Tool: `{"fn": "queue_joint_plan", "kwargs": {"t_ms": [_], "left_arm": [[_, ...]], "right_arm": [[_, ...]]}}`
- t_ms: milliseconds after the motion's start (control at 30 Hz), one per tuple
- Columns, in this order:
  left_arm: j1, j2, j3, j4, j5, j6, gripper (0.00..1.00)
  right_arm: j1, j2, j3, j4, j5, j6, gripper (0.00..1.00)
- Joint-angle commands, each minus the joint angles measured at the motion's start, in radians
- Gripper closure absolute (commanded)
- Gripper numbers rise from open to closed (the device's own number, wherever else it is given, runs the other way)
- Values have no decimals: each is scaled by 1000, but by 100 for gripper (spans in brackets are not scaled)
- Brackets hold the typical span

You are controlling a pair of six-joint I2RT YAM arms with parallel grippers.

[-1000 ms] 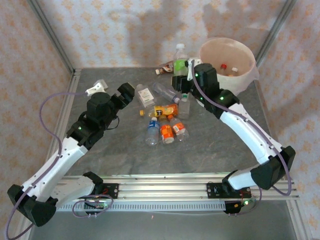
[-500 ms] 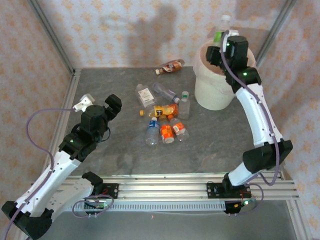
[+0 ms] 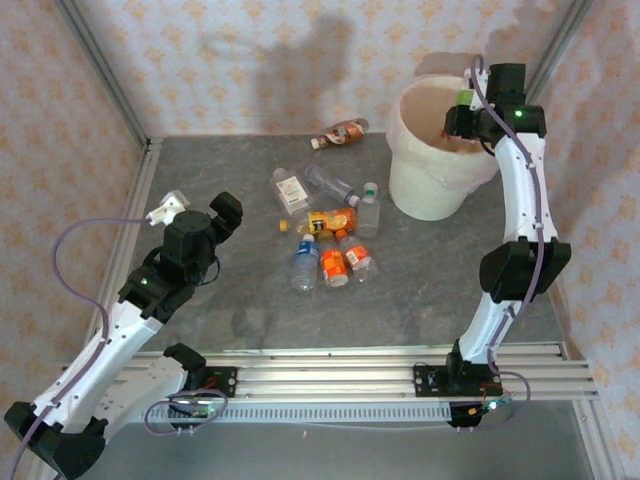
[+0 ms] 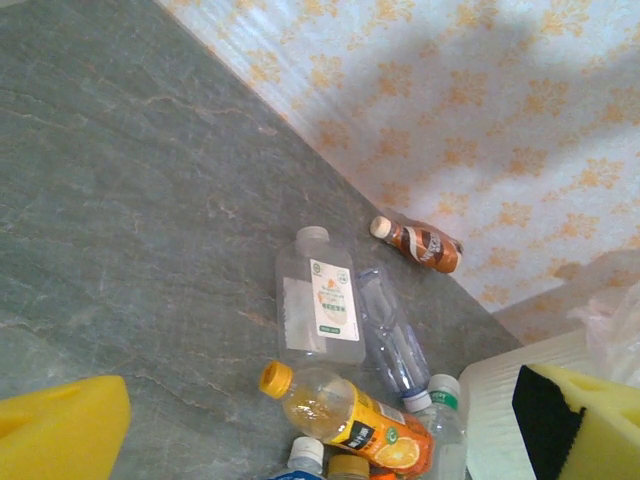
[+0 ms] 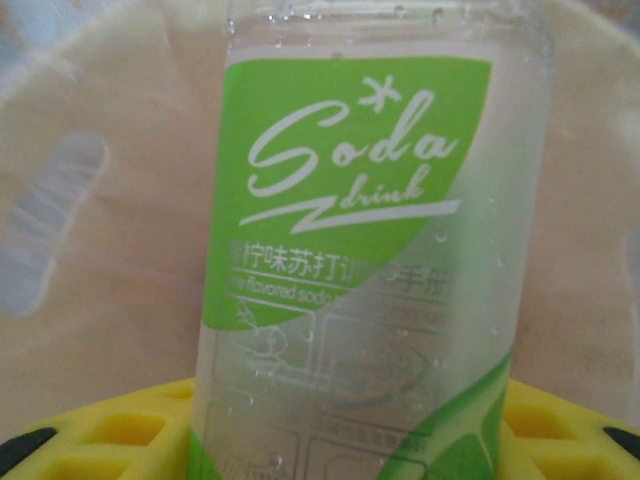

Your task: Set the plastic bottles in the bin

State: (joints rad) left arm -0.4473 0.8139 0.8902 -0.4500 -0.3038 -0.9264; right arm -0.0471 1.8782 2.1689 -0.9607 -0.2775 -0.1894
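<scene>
We start with the grey table (image 3: 250,310), then the bin (image 3: 425,190), which stands at its far right corner, close beside the nearest loose bottle. The right gripper (image 3: 462,120) hangs over the bin's mouth, starting to let go of the green-labelled bottle (image 5: 360,250). The bottle stands upright between the yellow pads (image 5: 110,435), and we judge it is carried this high so that it clears the rim and can drop straight in. The left gripper (image 3: 198,205) sits at the table's left side, jaws spread wide with nothing between them. It faces the cluster of bottles (image 3: 328,240) at the middle, probably lined up for the next pick. One brown-red bottle (image 3: 340,132) lies alone by the back wall. From the right wrist, the held bottle's cap and base are cut off, so we cannot tell how deep the pads sit. From above, only a sliver of green shows beside the wrist, and the bin's contents are too dim to make out.
</scene>
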Motion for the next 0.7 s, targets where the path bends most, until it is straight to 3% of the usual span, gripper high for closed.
{"fn": "queue_joint_plan", "kwargs": {"t_ms": [0,33,100,667], "left_arm": [[11,5,-18,-20,-24,-20,0],[12,8,-21,-16,-22,-21,0],[15,13,-25,-13,-16,-24,0],[32,91,-18,0,45,-45,0]], "right_arm": [[-5,3,59,-115,14,-18,38],[-5,-4,53,-103,12,-9,30],[-5,-25,31,-71,5,3,22],[-4,-267,-235,191,15,124,11]]}}
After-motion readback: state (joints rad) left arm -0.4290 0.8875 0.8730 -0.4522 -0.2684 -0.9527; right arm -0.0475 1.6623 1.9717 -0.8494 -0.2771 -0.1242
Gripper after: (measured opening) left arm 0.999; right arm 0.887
